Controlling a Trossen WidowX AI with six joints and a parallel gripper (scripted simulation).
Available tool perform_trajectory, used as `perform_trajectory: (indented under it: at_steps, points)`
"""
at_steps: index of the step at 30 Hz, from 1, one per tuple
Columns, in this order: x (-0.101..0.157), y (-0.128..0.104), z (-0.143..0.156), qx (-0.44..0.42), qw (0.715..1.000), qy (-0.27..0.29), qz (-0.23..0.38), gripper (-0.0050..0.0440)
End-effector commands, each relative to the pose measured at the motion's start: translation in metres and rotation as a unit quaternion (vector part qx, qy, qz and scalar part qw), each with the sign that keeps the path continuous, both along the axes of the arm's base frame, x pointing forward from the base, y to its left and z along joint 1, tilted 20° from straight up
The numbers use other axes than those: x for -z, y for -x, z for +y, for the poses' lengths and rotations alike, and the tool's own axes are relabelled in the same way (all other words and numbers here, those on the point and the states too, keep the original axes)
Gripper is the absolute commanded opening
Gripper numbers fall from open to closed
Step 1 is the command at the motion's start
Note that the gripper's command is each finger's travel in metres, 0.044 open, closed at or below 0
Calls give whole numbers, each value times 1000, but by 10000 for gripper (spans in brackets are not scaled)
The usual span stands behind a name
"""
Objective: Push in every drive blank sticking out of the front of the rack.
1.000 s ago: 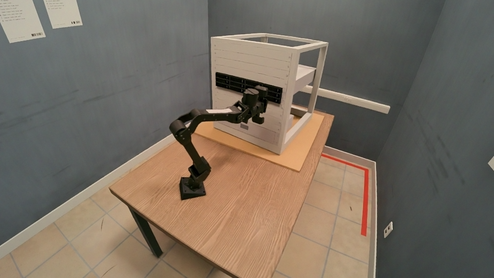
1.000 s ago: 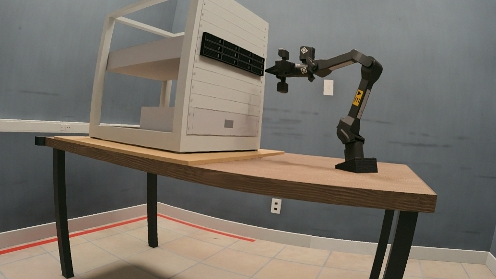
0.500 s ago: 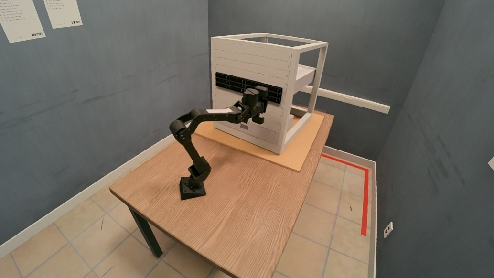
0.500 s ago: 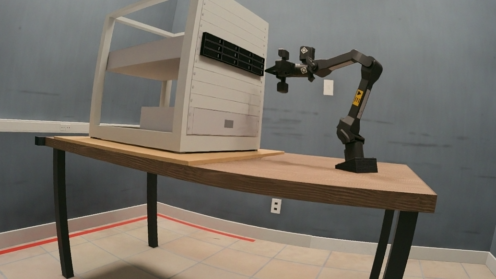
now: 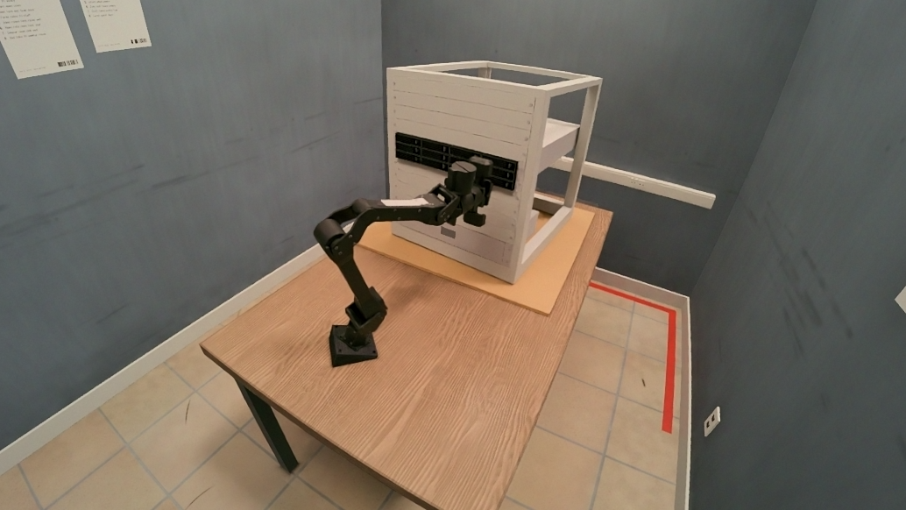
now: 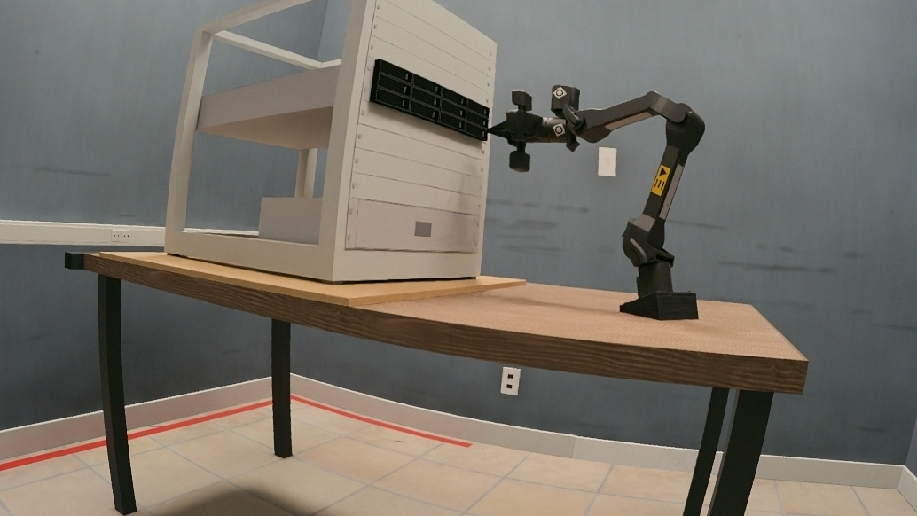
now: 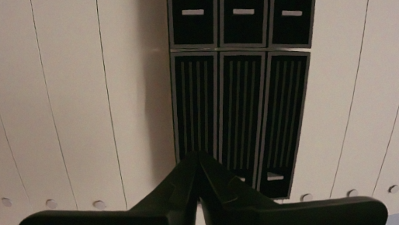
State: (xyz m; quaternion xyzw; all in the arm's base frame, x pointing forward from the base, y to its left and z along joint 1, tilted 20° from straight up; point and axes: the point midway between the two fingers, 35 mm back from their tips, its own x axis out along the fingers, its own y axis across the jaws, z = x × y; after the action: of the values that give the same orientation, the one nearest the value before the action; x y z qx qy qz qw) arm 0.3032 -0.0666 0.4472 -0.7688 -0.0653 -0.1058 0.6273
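Black, likely hard plastic, the blanks (image 5: 455, 159) (image 6: 429, 100) (image 7: 241, 112) sit in a three-row block across the upper-middle part of the rack (image 5: 541, 132) (image 6: 343, 147) front. Guess: light and rigid, with a stiff last bit at the latch. No grasp needed; push square on the face, not on an edge where the tip could skid off. Which ones stick out, I can't tell from here.

Bottom-right blank (image 5: 505, 182) (image 6: 475, 131) (image 7: 195, 112) is the one at the gripper (image 5: 486, 182) (image 6: 489, 130) (image 7: 196, 158), seen from the arm's side. Fingers pressed together into a point, nothing between them. Tip overlaps that blank's lower part in the wrist view; contact or a small gap, can't say. Looks like a push lined up.

Rack is a pale open frame, upright on the tan mat (image 5: 539, 302) (image 6: 359, 293), at the far end of the table (image 5: 406, 379) (image 6: 577, 342). Arm base (image 5: 342, 359) (image 6: 679, 308) is at the near end. Push point is well above the rack's foot, so a hard shove could rock or slide it. I'd go slow and straight, stop at the latch, then check the rack's feet.

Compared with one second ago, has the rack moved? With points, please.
No visible movement: in the top and exterior views, the rack (image 5: 523, 189) (image 6: 338, 160) sits at the same place on the tan board (image 5: 539, 297) (image 6: 385, 291).
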Motion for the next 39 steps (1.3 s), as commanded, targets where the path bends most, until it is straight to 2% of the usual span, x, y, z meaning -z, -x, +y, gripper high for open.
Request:
perform_trajectory:
  at_steps: [1, 23, 30, 39]
  points:
    - [-12, 0, 1, 2, 1000, 5, -13, -50]
    - [-13, 0, 1, 2, 1000, 5, -13, -50]
    - [-15, -9, 1, 2, 1000, 5, -13, -50]
    - [-15, -10, 1, 2, 1000, 5, -13, -50]
